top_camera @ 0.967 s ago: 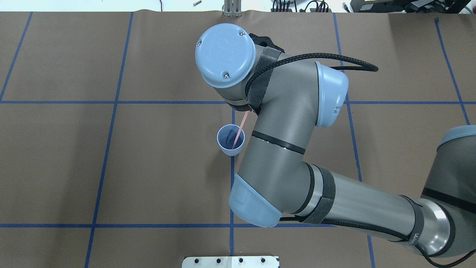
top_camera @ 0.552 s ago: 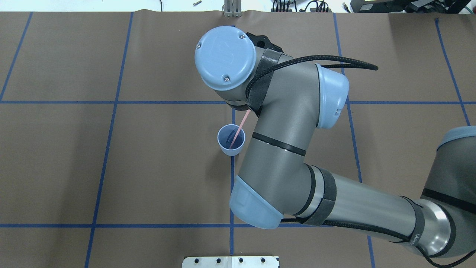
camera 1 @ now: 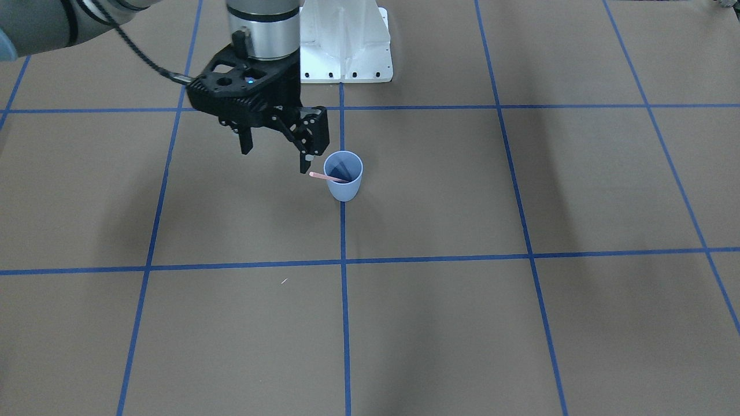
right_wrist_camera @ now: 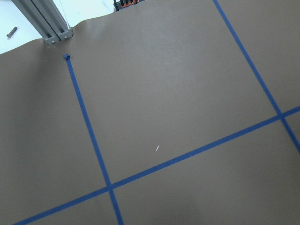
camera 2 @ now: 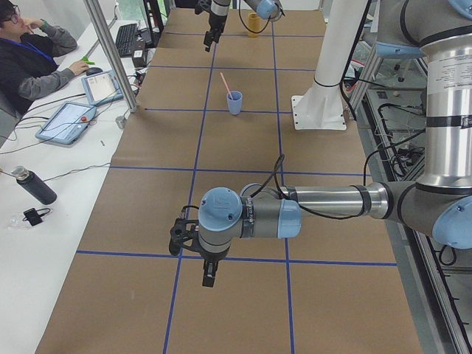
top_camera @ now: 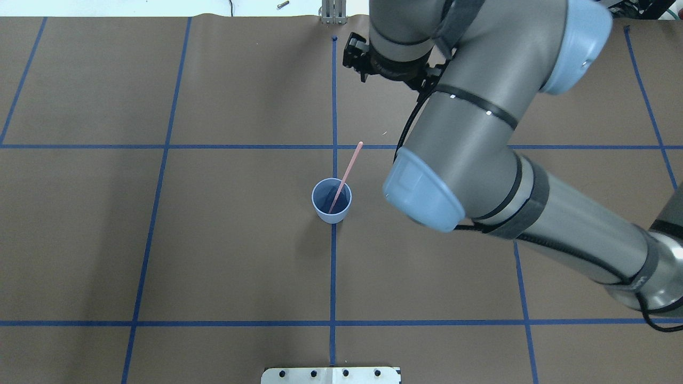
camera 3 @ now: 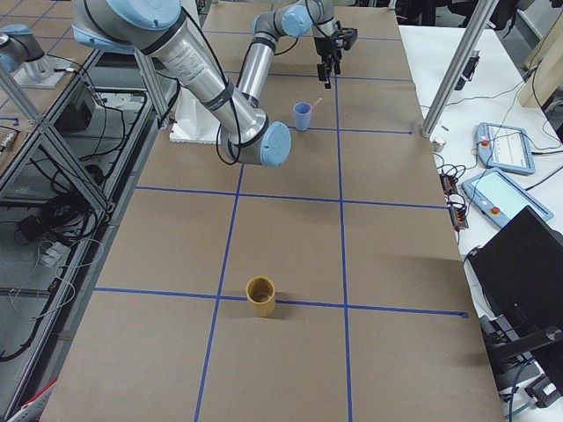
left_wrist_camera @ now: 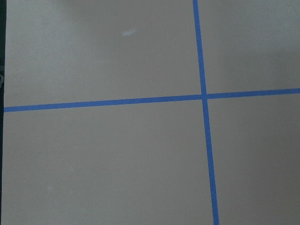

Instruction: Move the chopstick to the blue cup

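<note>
The blue cup (camera 1: 343,184) stands upright on the brown mat on a blue tape line, and it also shows in the overhead view (top_camera: 331,200). The pale pink chopstick (camera 1: 324,177) leans in the cup, its upper end sticking out over the rim (top_camera: 349,166). Nothing holds it. My right gripper (camera 1: 276,153) hangs open and empty high above the mat, away from the cup and the chopstick. My left gripper (camera 2: 209,274) hovers far from the cup, near the table's left end. It is open.
A yellow cup (camera 3: 260,296) stands upright toward the table's right end. The white robot base plate (camera 1: 347,52) sits behind the blue cup. An operator (camera 2: 29,59) sits at a side desk with tablets (camera 2: 68,120). My right arm's elbow (top_camera: 427,197) overhangs the mat right of the cup.
My right arm has swung up and away from over the cup. The chopstick's upper end, earlier hidden under the wrist, now stands free, leaning in the cup.
</note>
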`<state>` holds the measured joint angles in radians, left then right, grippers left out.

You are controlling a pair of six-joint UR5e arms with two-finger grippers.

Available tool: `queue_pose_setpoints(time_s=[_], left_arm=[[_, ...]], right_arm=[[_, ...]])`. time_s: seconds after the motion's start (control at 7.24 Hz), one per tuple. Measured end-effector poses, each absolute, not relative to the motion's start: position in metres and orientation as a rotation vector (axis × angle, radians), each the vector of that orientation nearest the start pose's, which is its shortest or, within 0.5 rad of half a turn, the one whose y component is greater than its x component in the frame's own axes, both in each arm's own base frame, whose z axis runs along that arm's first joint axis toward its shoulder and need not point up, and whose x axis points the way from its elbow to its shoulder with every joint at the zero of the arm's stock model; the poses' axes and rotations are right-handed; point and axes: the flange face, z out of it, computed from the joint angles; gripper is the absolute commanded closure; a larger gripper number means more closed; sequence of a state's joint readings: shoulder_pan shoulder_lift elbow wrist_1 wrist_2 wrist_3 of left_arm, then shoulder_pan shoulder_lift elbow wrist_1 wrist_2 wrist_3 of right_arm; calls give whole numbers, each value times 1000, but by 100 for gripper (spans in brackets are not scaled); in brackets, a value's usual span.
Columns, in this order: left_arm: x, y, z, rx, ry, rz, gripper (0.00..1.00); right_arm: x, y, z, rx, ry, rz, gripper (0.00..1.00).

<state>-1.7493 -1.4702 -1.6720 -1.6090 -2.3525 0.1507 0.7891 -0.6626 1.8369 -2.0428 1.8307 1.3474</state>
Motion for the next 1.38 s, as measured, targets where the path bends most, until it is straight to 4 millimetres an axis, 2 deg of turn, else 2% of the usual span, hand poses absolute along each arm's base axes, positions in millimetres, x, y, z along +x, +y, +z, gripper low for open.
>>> queue_pose_setpoints(time_s=[0.14, 0.28, 0.41, 0.55, 0.69, 0.83, 0.97, 1.1, 1.24, 1.38], left_arm=[[-141, -430, 657, 150, 763, -16, 2], [-139, -426, 662, 135, 750, -18, 2], [-133, -428, 662, 119, 726, -14, 2], [-118, -437, 657, 102, 712, -9, 2], [-97, -449, 646, 91, 707, 3, 2], [-78, -461, 634, 90, 706, 24, 2], [-68, -467, 626, 92, 710, 40, 2], [-63, -469, 623, 93, 727, 48, 2], [-61, -467, 621, 93, 755, 49, 2], [-60, -464, 620, 94, 772, 50, 2]], right_arm=[[-319, -544, 98, 121, -733, 359, 0], [-272, -567, 133, 127, -721, 257, 0], [-222, -586, 177, 135, -712, 149, 0], [-176, -596, 222, 142, -711, 61, 0], [-138, -598, 264, 141, -710, 2, 0], [-101, -594, 311, 120, -707, -27, 0], [-63, -581, 361, 85, -706, -27, 0], [-25, -557, 413, 56, -700, -34, 0], [15, -525, 468, 34, -693, -45, 0], [39, -493, 512, 3, -691, -41, 0]])
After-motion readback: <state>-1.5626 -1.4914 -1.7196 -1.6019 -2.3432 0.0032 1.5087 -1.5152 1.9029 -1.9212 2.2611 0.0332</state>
